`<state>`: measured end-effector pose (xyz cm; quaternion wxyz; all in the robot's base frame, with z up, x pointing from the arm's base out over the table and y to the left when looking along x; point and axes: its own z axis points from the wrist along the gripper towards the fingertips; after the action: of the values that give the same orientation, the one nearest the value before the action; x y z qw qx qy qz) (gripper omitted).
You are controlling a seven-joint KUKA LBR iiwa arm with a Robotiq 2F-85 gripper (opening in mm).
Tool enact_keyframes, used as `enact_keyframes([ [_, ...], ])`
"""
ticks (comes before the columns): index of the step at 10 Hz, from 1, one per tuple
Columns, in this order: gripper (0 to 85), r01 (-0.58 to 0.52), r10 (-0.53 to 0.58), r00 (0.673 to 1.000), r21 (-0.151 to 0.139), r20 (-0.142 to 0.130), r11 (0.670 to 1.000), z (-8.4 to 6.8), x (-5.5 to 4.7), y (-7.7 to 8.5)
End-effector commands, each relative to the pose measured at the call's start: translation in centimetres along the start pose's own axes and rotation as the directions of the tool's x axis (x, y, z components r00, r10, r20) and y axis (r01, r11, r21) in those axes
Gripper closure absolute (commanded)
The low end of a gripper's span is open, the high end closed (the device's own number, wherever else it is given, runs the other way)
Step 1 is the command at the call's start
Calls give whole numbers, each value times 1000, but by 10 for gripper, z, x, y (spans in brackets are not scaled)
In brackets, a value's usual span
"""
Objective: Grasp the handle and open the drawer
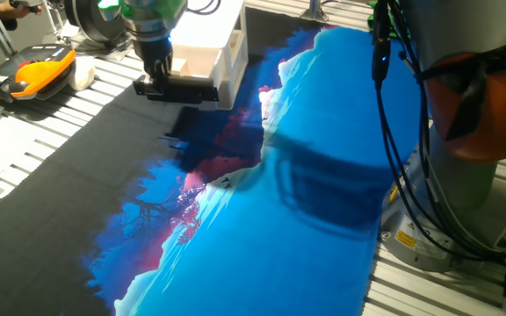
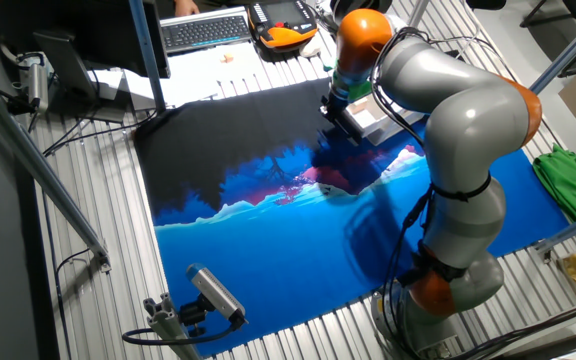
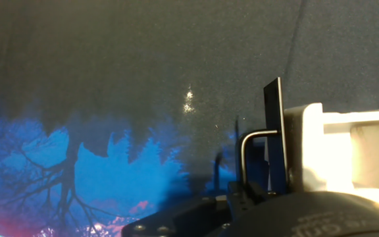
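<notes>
Drawer (image 1: 202,60) sits partly pulled out of the white cabinet (image 1: 235,44) in one fixed view, its black handle (image 1: 181,89) at the front edge over the dark cloth (image 1: 104,149), with the gripper (image 1: 156,72) down on the handle's left end beside the orange-and-black case (image 1: 29,72). From the other fixed view the gripper (image 2: 340,108) hangs at the cabinet's (image 2: 373,118) front on the bench (image 2: 98,290), fingers visible. Hand view shows the handle's wire loop (image 3: 255,155) just ahead of the drawer front (image 3: 275,131); whether the fingers clasp it I cannot tell.
</notes>
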<state>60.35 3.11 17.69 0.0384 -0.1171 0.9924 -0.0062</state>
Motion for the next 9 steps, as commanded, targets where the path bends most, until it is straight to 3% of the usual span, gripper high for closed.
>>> enact_keyframes([
  [1, 850, -2, 2, 1000, -1, 0, 1000, 0, 0, 0],
  [9, 850, 0, 0, 1000, -4, -7, 1000, 1, 0, 12],
])
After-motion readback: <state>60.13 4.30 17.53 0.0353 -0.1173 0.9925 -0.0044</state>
